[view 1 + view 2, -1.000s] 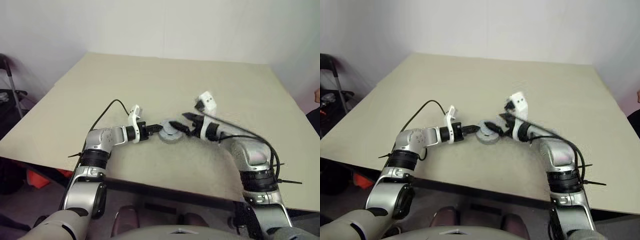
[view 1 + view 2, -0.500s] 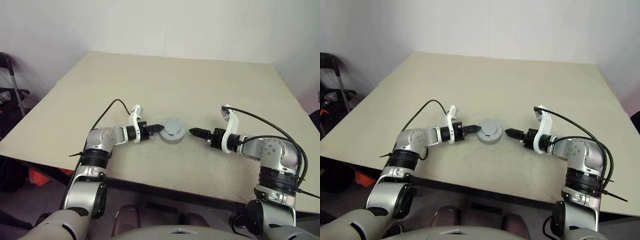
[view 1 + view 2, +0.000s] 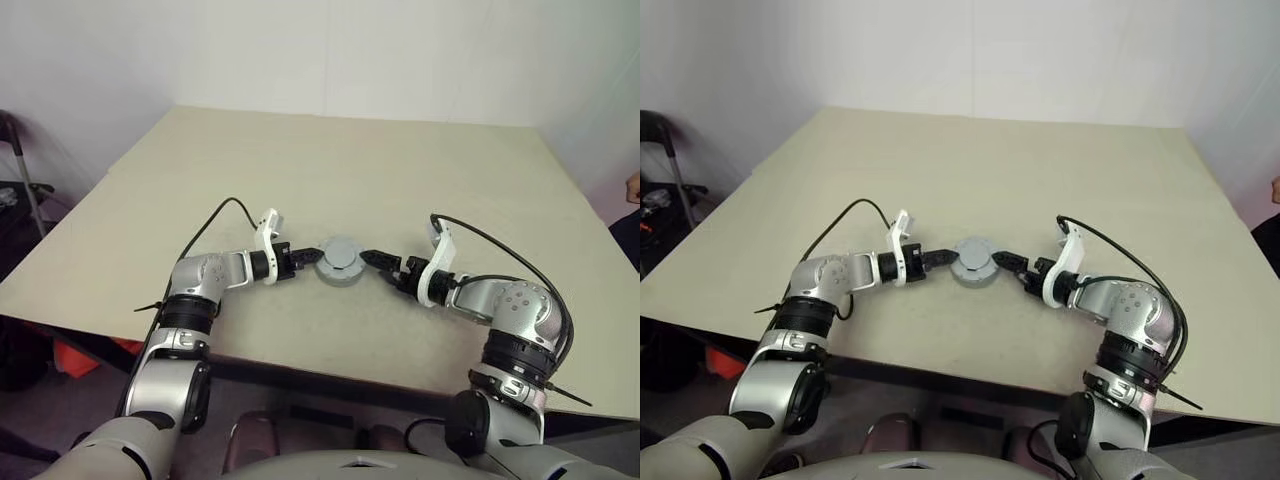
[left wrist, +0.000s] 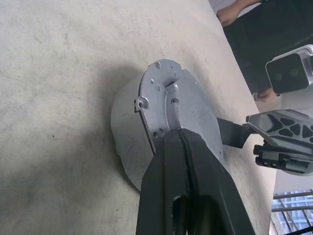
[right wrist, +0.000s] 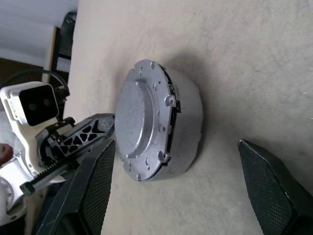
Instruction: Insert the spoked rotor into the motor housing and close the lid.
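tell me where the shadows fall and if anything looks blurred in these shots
Left wrist view: a dark soft shadow lies on the table beside the motor housing; the near black fingers look soft. Right wrist view: a faint shadow rings the housing, its lid sharp. Eye views: even light, no glare.

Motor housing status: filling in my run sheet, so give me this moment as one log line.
motor housing: on table, lid on | left pincer: shut, against housing's side | right pincer: open, facing housing
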Action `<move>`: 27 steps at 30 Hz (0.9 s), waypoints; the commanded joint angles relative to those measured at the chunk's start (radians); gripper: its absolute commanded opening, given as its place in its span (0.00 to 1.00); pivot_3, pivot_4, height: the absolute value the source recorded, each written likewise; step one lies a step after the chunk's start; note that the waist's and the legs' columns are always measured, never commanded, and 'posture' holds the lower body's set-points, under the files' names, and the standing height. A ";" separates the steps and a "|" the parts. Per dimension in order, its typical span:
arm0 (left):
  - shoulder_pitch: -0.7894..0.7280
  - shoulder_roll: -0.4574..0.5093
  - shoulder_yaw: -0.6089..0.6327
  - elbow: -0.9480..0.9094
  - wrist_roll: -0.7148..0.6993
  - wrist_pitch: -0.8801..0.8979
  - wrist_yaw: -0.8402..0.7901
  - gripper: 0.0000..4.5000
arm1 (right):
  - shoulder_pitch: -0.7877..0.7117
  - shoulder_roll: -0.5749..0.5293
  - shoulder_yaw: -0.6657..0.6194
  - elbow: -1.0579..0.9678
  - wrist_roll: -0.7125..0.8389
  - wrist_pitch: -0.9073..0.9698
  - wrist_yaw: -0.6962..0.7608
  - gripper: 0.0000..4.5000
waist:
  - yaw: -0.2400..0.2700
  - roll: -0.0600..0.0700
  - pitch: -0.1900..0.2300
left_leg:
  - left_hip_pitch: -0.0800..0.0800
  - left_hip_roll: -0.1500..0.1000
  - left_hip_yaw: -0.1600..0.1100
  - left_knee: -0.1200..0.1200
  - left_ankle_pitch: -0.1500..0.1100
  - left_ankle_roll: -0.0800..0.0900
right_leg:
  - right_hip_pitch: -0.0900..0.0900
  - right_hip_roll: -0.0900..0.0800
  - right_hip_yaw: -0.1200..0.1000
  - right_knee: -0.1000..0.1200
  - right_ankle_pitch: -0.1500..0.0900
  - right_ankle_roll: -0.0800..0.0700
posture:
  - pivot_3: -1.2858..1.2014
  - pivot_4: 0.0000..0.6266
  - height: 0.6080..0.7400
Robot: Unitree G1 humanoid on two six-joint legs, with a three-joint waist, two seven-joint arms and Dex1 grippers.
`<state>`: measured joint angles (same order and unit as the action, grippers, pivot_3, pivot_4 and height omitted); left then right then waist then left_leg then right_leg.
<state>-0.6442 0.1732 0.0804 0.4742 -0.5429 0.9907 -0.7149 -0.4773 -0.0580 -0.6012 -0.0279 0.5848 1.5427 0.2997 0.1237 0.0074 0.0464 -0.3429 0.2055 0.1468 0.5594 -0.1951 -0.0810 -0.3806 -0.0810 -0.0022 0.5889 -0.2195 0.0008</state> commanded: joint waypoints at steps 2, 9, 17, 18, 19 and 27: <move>-0.016 -0.001 -0.018 0.030 0.031 -0.008 0.022 0.00 | -0.033 0.081 0.000 0.084 0.018 0.007 -0.020 1.00 | -0.001 0.000 0.000 | 0.001 0.000 0.000 -0.002 0.001 -0.002 | 0.001 0.000 0.000 0.000 0.000 0.000 | 0.52 0.00 1.00; -0.025 -0.002 -0.015 0.042 0.039 -0.020 0.023 0.00 | -0.094 0.160 0.002 0.144 0.038 -0.025 -0.034 1.00 | -0.009 0.000 0.000 | 0.004 0.000 0.001 -0.010 0.005 -0.008 | 0.000 0.001 0.000 0.000 0.001 -0.001 | 0.52 0.00 1.00; -0.026 -0.004 -0.015 0.043 0.050 -0.032 0.027 0.00 | -0.147 0.176 0.037 0.207 0.043 -0.103 -0.029 1.00 | -0.028 0.000 0.000 | 0.002 0.001 0.001 -0.015 0.007 -0.011 | -0.005 0.003 0.000 0.000 0.004 -0.008 | 0.52 0.00 1.00; -0.027 -0.004 -0.014 0.045 0.051 -0.033 0.027 0.00 | -0.150 0.176 0.045 0.210 0.044 -0.107 -0.026 1.00 | -0.028 0.000 0.000 | 0.001 0.001 0.001 -0.015 0.007 -0.011 | -0.006 0.003 0.000 0.000 0.004 -0.008 | 0.52 0.00 1.00; -0.027 -0.004 -0.013 0.045 0.052 -0.033 0.027 0.00 | -0.150 0.175 0.053 0.212 0.044 -0.110 -0.024 1.00 | -0.028 0.000 0.000 | 0.001 0.001 0.001 -0.015 0.007 -0.011 | -0.006 0.003 0.000 0.000 0.004 -0.008 | 0.52 0.00 1.00; -0.033 -0.005 -0.001 0.052 0.056 -0.044 0.033 0.00 | -0.130 0.152 0.112 0.216 0.039 -0.127 -0.015 0.65 | -0.027 0.000 0.000 | -0.001 0.002 0.000 -0.014 0.007 -0.011 | -0.010 0.004 0.000 0.000 0.005 -0.010 | 0.52 0.00 1.00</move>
<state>-0.6766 0.1877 0.1114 0.5072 -0.4999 0.9339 -0.6851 -0.5841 0.0769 -0.5302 0.1909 0.5818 1.4177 0.2605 0.0970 0.0073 0.0464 -0.3454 0.2070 0.1471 0.5450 -0.1879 -0.0915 -0.3917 -0.0769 -0.0026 0.5885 -0.2135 -0.0073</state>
